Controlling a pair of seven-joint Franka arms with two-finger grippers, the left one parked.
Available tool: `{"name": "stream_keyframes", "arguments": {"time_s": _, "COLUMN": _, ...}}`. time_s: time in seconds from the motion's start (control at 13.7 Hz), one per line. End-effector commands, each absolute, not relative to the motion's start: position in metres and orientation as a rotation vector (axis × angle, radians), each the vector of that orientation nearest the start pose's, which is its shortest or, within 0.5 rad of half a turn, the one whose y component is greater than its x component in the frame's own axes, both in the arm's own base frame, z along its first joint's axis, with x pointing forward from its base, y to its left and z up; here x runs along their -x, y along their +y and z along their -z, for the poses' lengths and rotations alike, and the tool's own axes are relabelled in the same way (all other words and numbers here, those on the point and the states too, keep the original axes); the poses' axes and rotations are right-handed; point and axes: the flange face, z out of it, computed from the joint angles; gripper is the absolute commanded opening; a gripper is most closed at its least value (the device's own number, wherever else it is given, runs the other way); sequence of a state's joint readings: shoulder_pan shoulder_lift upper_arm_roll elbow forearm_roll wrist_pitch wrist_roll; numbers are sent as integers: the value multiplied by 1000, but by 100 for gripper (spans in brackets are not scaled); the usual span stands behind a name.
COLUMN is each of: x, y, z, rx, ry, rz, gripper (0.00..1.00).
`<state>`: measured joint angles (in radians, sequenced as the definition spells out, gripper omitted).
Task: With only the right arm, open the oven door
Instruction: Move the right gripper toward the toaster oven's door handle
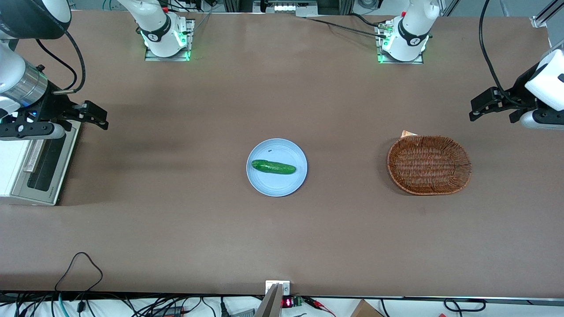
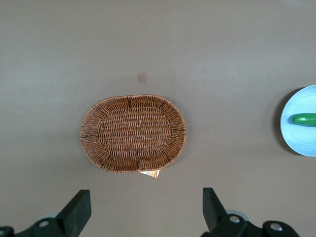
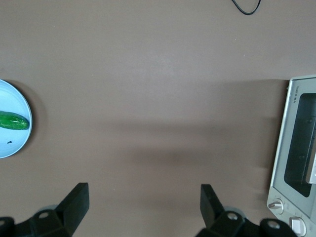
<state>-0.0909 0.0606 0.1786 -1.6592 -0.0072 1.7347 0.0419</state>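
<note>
The small white toaster oven (image 1: pixel 11 165) stands at the working arm's end of the table. Its oven door (image 1: pixel 44 166) has a silver-grey frame, a dark glass window and a silver bar handle (image 1: pixel 32 156), and it looks closed. The door also shows in the right wrist view (image 3: pixel 300 148), with the oven's knobs (image 3: pixel 276 206) beside it. My right arm's gripper (image 1: pixel 102 118) hovers above the table just beside the oven's farther corner, fingers spread wide and empty. In the right wrist view the gripper (image 3: pixel 143 193) is over bare table, apart from the door.
A light blue plate (image 1: pixel 282 185) with a cucumber (image 1: pixel 273 167) lies mid-table, also in the right wrist view (image 3: pixel 12 143). A brown wicker basket (image 1: pixel 429 165) lies toward the parked arm's end. A black cable loop (image 1: pixel 79 268) lies near the table's front edge.
</note>
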Motion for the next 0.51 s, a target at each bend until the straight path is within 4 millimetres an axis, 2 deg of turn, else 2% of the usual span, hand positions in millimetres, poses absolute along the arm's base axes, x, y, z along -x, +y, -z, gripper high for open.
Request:
{"name": "stream_keyframes", "arguments": {"time_s": 0.0, "x": -583, "y": 46, "z": -567, "rx": 3151, "ry": -89, "rz": 6, "gripper": 100}}
{"name": "stream_keyframes", "arguments": {"time_s": 0.44, "x": -583, "y": 47, "z": -564, "rx": 3146, "ry": -66, "rz": -10, "gripper": 100}}
